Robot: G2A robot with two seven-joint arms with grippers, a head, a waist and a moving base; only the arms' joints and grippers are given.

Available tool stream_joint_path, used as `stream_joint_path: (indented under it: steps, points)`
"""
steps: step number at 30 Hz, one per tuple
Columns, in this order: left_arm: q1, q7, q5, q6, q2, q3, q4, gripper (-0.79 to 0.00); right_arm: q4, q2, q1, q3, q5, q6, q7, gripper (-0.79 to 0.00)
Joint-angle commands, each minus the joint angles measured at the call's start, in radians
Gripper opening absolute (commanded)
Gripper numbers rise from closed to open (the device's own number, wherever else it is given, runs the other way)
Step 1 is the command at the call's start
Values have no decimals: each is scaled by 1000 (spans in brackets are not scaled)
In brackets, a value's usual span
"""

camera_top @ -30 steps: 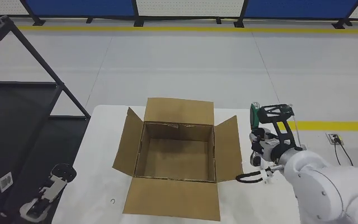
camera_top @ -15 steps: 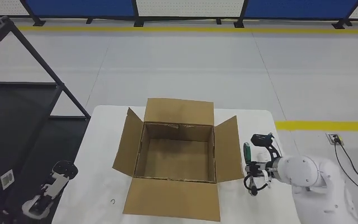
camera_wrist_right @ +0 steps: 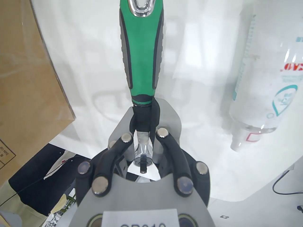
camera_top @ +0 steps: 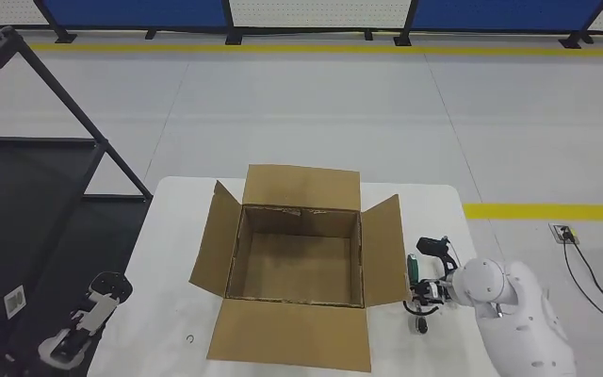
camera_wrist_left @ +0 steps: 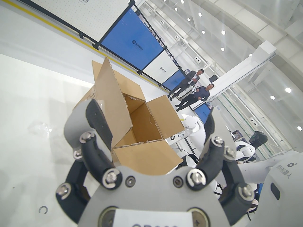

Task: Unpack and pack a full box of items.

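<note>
An open cardboard box (camera_top: pixel 297 269) stands in the middle of the white table (camera_top: pixel 170 283), all flaps spread and its inside bare. My right gripper (camera_top: pixel 421 287) hangs low over the table just right of the box's right flap. It is shut on the metal neck of a green-handled ratchet tool (camera_wrist_right: pixel 142 43), my right gripper (camera_wrist_right: pixel 144 119) clamping just below the grip. Whether the handle touches the table I cannot tell. My left gripper (camera_wrist_left: pixel 153 119) is open, holds nothing, and faces the box (camera_wrist_left: pixel 142 124) from beyond the table's left edge (camera_top: pixel 99 297).
A clear plastic bottle (camera_wrist_right: pixel 267 72) lies on its side on the table close beside the tool. The box's right flap (camera_wrist_right: pixel 26 67) is near the gripper on its other side. A small ring (camera_top: pixel 190 337) lies on the table left of the box's front flap.
My right arm came toward the table's front edge and lowered, bringing the green tool from beside the box's back right corner to low over the table. The left arm barely shifted.
</note>
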Motion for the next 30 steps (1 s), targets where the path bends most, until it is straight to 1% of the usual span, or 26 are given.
stream_joint_path:
  steps: [1, 3, 4, 6, 7, 10, 12, 18, 21, 23, 24, 25, 27, 29, 30]
  points:
    - [0, 0, 0, 0, 0, 0, 0, 0, 12, 2, 1, -2, -6, 6, -4, -785]
    - [0, 0, 0, 0, 0, 0, 0, 0, 30, 3, 5, -5, -3, 6, -13, -785]
    - [0, 0, 0, 0, 0, 0, 0, 0, 35, 4, 6, -6, -1, 4, -16, -770]
    - [0, 0, 0, 0, 0, 0, 0, 0, 50, 5, 10, -7, 6, 1, -25, -720]
    - [0, 0, 0, 0, 0, 0, 0, 0, 54, 5, 11, -8, 12, 0, -32, -668]
    - [0, 0, 0, 0, 0, 0, 0, 0, 57, 7, 8, -6, 24, -3, -55, -622]
    - [0, 0, 0, 0, 0, 0, 0, 0, 50, 10, 4, -2, 25, -4, -60, -533]
    - [0, 0, 0, 0, 0, 0, 0, 0, 15, 19, -4, 8, 21, 5, -59, -443]
    - [0, 0, 0, 0, 0, 0, 0, 0, -62, 26, -30, 36, 26, 10, -79, -434]
    - [0, 0, 0, 0, 0, 0, 0, 0, -153, 32, -67, 73, 31, 16, -99, -431]
    - [0, 0, 0, 0, 0, 0, 0, 0, -207, 36, -90, 95, 28, 25, -110, -409]
    - [0, 0, 0, 0, 0, 0, 0, 0, -266, 39, -115, 116, 26, 35, -120, -336]
    - [0, 0, 0, 0, 0, 0, 0, 0, -392, 44, -162, 156, 28, 50, -141, -283]
    - [0, 0, 0, 0, 0, 0, 0, 0, -512, 47, -205, 188, 41, 47, -162, -154]
    - [0, 0, 0, 0, 0, 0, 0, 0, -565, 49, -222, 202, 43, 50, -174, -132]
